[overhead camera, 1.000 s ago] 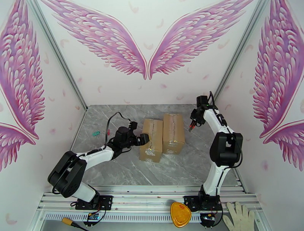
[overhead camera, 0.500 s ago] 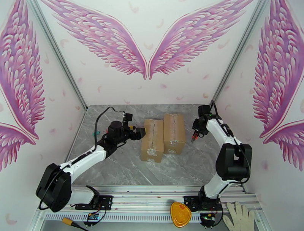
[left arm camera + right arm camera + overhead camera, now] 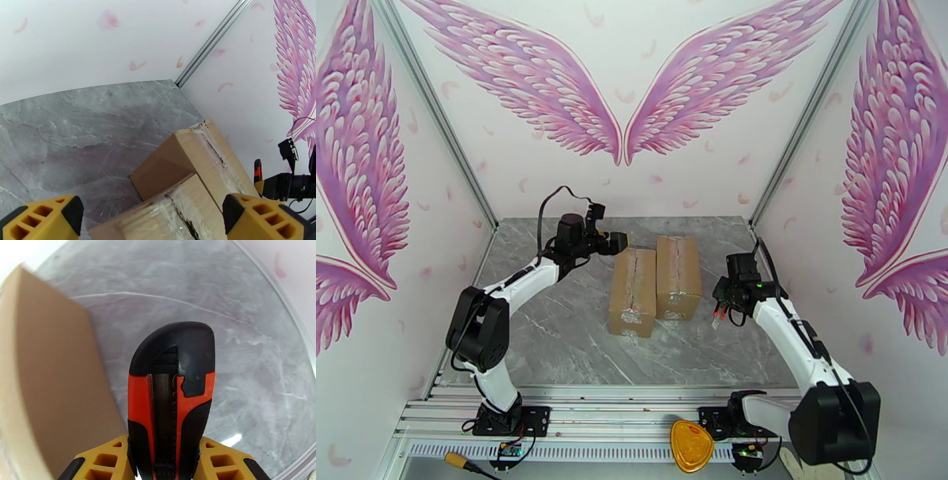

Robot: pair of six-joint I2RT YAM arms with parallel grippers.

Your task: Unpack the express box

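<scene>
Two brown cardboard express boxes lie side by side mid-table, the left box and the right box, each with a ragged, taped seam along its top. My left gripper hovers open at the far end of the left box; in its wrist view the gripper looks down over both boxes. My right gripper is just right of the right box, shut on a red-and-black utility knife, which points down at the table. The side of that box shows at the left of the right wrist view.
The grey marble table is walled in by white panels with pink wings on three sides. A yellow object lies on the rail at the near edge between the arm bases.
My left arm swung from the near left side of the left box up to its far end, staying open. My right arm carried the knife from the far right toward the near side.
</scene>
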